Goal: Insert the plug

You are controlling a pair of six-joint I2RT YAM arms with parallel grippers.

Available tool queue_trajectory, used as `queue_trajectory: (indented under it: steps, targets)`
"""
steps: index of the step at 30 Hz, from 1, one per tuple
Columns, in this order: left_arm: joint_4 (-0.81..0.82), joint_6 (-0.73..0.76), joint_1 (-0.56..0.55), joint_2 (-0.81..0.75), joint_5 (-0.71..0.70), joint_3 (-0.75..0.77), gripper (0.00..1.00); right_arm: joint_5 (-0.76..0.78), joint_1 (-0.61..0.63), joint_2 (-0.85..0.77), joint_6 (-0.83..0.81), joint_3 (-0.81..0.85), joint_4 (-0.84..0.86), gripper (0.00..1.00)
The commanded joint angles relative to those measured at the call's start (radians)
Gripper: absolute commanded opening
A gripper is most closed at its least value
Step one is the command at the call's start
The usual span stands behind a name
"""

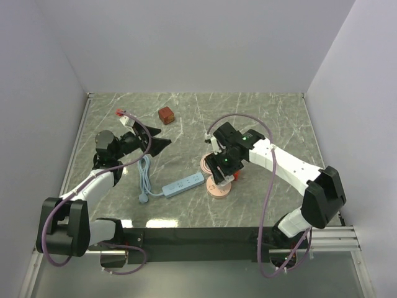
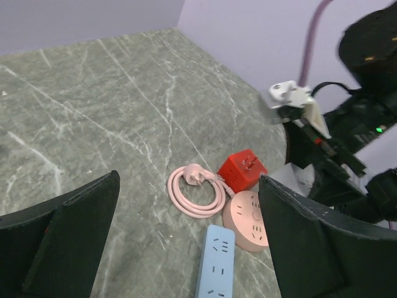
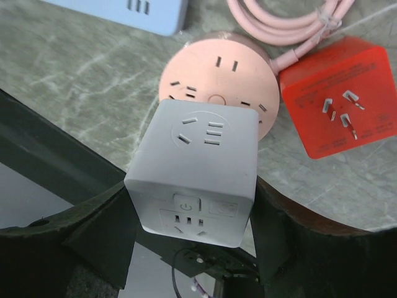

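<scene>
The plug [image 3: 341, 99] is a bright red cube lying on the table with its metal prongs up, beside a round pink socket [image 3: 217, 81]. It also shows in the left wrist view [image 2: 242, 170] and just peeks out in the top view [image 1: 238, 176]. My right gripper [image 3: 192, 230] is shut on a white cube adapter [image 3: 198, 167] and holds it just above the pink socket's right edge, left of the plug. My left gripper [image 2: 189, 245] is open and empty, behind the left end of the light blue power strip [image 1: 183, 184].
A coiled pink cable [image 2: 195, 189] lies behind the pink socket. The light blue strip's blue cord [image 1: 146, 180] runs toward the left arm. A darker brownish-red cube [image 1: 165, 115] sits at the back. White walls enclose the table on three sides.
</scene>
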Motion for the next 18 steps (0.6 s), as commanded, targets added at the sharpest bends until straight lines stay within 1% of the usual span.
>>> queue_trajectory:
  steps: [1, 3, 5, 10, 13, 18]
  targets:
    - [-0.015, 0.029, -0.003, -0.010, -0.051, 0.006, 0.99, -0.022, 0.028, -0.063, 0.039, 0.051, 0.068, 0.00]
    - [-0.043, 0.045, -0.008, -0.036, -0.106, 0.006, 0.99, -0.011, 0.072, -0.040, 0.051, 0.096, 0.065, 0.00]
    - [-0.057, 0.049, -0.008, -0.058, -0.122, 0.000, 1.00, 0.001, 0.106, 0.017, 0.058, 0.169, 0.054, 0.00]
    - [-0.061, 0.049, -0.008, -0.079, -0.137, -0.011, 0.99, 0.010, 0.110, 0.159, 0.026, 0.349, -0.020, 0.00]
    - [-0.052, 0.049, -0.008, -0.079, -0.134, -0.013, 1.00, 0.009, 0.112, 0.219, 0.012, 0.395, -0.047, 0.00]
    - [-0.049, 0.049, -0.008, -0.070, -0.137, -0.011, 1.00, -0.003, 0.111, 0.258, 0.001, 0.398, -0.029, 0.00]
